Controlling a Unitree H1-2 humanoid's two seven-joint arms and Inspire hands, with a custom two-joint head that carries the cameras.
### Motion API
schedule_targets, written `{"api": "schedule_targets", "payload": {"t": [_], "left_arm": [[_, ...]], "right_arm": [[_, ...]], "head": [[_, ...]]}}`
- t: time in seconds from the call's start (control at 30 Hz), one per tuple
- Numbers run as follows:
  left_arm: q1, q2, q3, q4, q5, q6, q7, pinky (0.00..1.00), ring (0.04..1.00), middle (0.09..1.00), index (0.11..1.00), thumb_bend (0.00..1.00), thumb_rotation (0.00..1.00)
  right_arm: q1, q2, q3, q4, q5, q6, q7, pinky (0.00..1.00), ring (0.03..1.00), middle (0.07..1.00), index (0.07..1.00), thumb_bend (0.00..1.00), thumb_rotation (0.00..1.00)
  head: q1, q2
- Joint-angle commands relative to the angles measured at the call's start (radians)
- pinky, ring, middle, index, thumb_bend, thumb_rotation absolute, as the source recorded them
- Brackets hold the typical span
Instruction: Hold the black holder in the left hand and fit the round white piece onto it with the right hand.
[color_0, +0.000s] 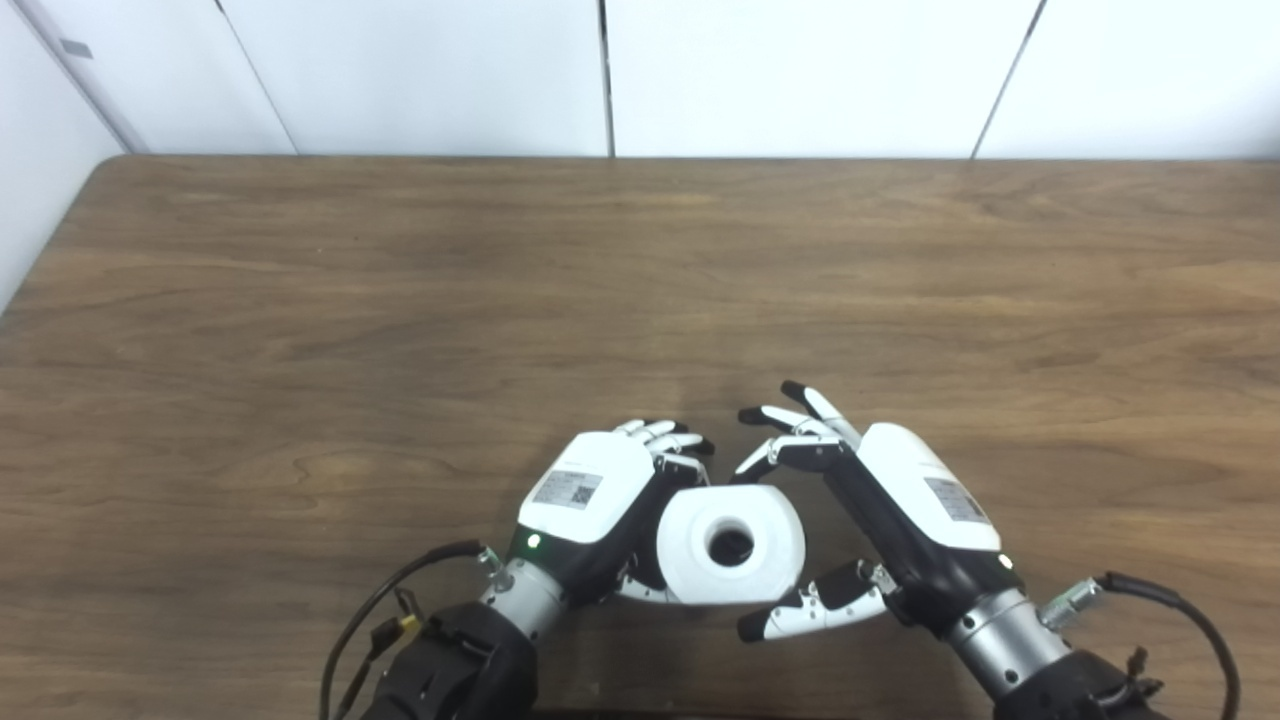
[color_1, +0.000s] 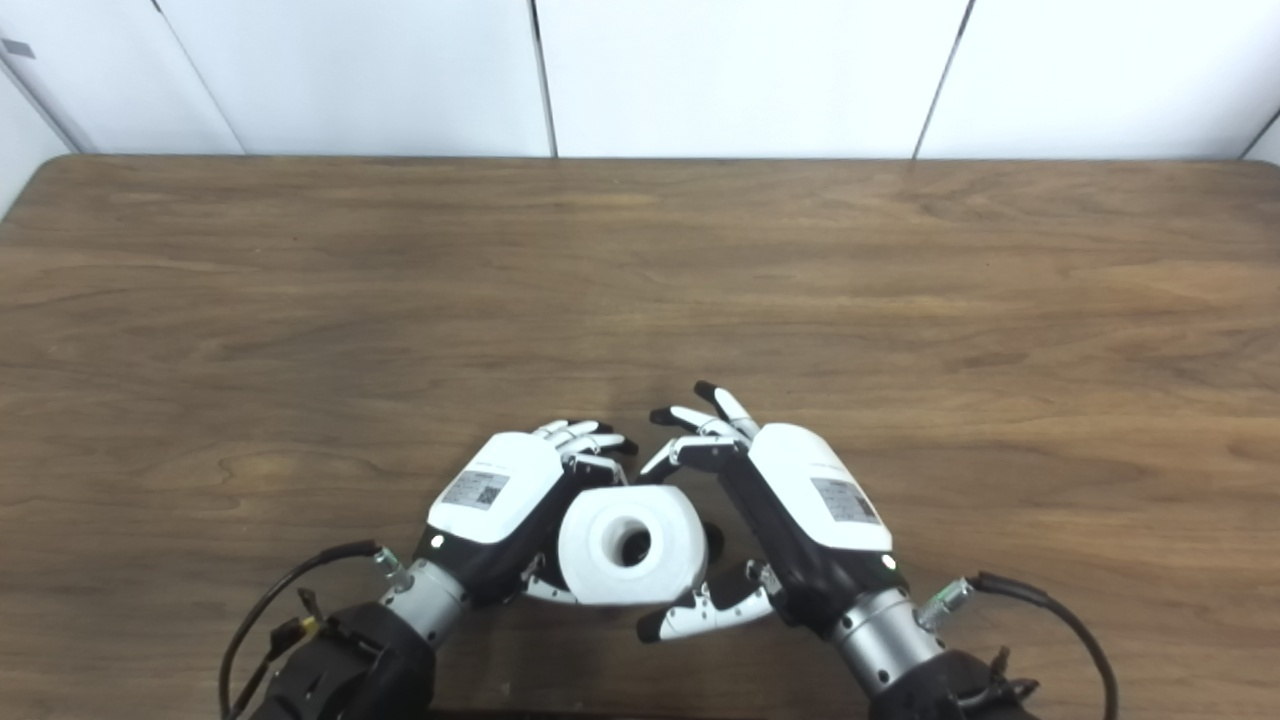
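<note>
Round white piece (color_0: 731, 545) is sitting low centre of frame, between both hands, w/ a dark hole in its middle. Left hand (color_0: 590, 500) is curling fingers (color_0: 668, 437) round its left side and gripping it. Black holder is mostly hidden under the piece; only a dark edge (color_1: 712, 540) is showing at its right. Right hand (color_0: 900, 500) is hovering just beside, fingers spread, holding nothing, thumb (color_0: 815, 610) reaching under the piece's lower right. Brown wood table (color_0: 400, 300) is filling the rest.

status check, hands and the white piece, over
Left hand shut on round white piece, black showing through its centre hole. Right hand open beside it, fingers spread, not gripping. Table shows nothing in the way.
</note>
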Motion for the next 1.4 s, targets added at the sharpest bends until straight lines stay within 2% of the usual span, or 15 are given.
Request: {"api": "schedule_targets", "payload": {"t": [0.0, 0.43, 0.77, 1.1, 1.37], "left_arm": [[0.043, 0.028, 0.003, 0.014, -0.001, 0.028, -0.054, 0.88, 0.895, 0.839, 0.488, 0.52, 0.05], [0.046, 0.029, 0.002, 0.015, -0.008, 0.024, -0.048, 0.88, 0.892, 0.835, 0.488, 0.52, 0.05], [0.045, 0.032, 0.004, 0.009, -0.011, 0.025, -0.051, 0.88, 0.894, 0.837, 0.488, 0.52, 0.05], [0.043, 0.032, 0.006, 0.010, -0.014, 0.022, -0.048, 0.88, 0.894, 0.837, 0.488, 0.52, 0.05], [0.033, 0.022, -0.003, 0.010, 0.009, 0.036, -0.068, 0.88, 0.895, 0.839, 0.488, 0.52, 0.05]], "right_arm": [[0.023, 0.050, -0.005, -0.008, -0.012, -0.005, -0.019, 0.84, 0.986, 0.864, 0.486, 0.51, 0.14], [-0.001, 0.034, -0.058, 0.016, 0.029, 0.014, -0.037, 0.82, 0.973, 0.855, 0.486, 0.51, 0.14], [-0.014, 0.028, -0.062, 0.038, 0.075, 0.055, -0.026, 0.83, 0.959, 0.847, 0.486, 0.51, 0.14], [-0.003, 0.017, -0.034, 0.055, 0.068, 0.048, -0.043, 0.82, 0.952, 0.843, 0.486, 0.51, 0.14], [-0.022, 0.015, 0.018, 0.039, -0.006, 0.026, -0.021, 0.86, 0.972, 0.847, 0.485, 0.52, 0.14]], "head": [[0.000, 0.002], [-0.004, 0.005], [-0.004, 0.010], [-0.012, 0.009], [-0.017, 0.010]]}}
